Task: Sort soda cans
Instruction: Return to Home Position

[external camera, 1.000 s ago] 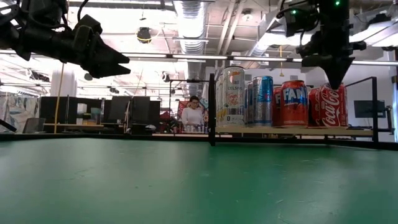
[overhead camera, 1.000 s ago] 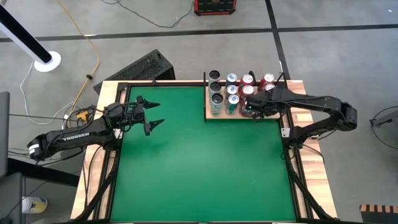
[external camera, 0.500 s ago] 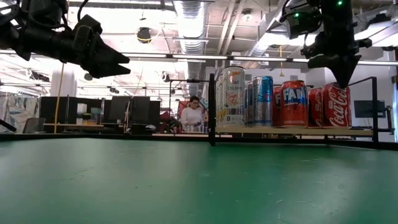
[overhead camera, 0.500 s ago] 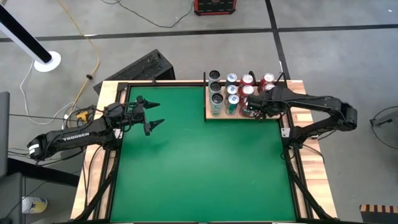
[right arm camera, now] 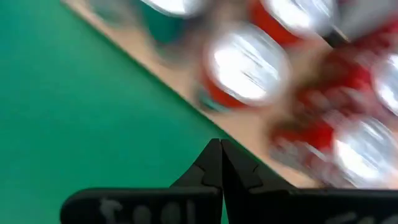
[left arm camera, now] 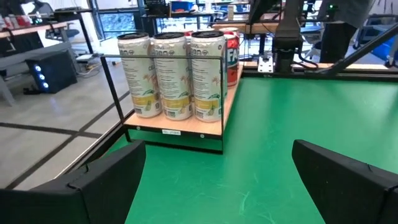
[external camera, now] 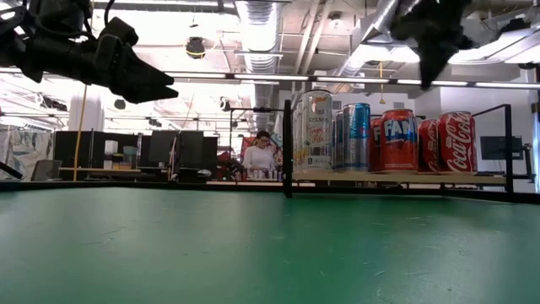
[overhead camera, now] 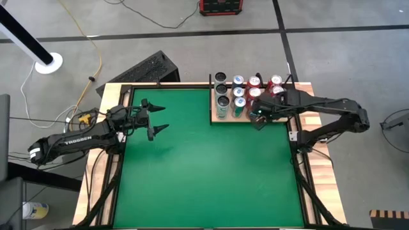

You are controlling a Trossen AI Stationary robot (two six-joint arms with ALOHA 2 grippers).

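Observation:
Several soda cans stand upright in rows on a wooden tray (external camera: 405,177) at the table's far right: pale printed cans (left arm camera: 171,74) in the left column, teal cans (overhead camera: 239,102) beside them, red cans (external camera: 451,142) to the right. My right gripper (overhead camera: 258,120) is shut and empty. It hangs high over the tray's near edge, pointing steeply down, and its fingertips (right arm camera: 219,149) meet above the mat just short of the blurred red cans. My left gripper (overhead camera: 157,119) waits open over the mat's far left, level and facing the tray, with nothing between its fingers.
A black upright frame (external camera: 287,148) lines the tray's left side, with a thin rail over the cans. The green mat (overhead camera: 204,172) lies bare in front of the tray. Beyond the table a person (external camera: 261,156) sits in the room.
My right gripper, still shut, has risen from beside the red cans at the tray's right. It has drifted toward the table's left and near edge and now stands clear above the can tops. The cans have not moved.

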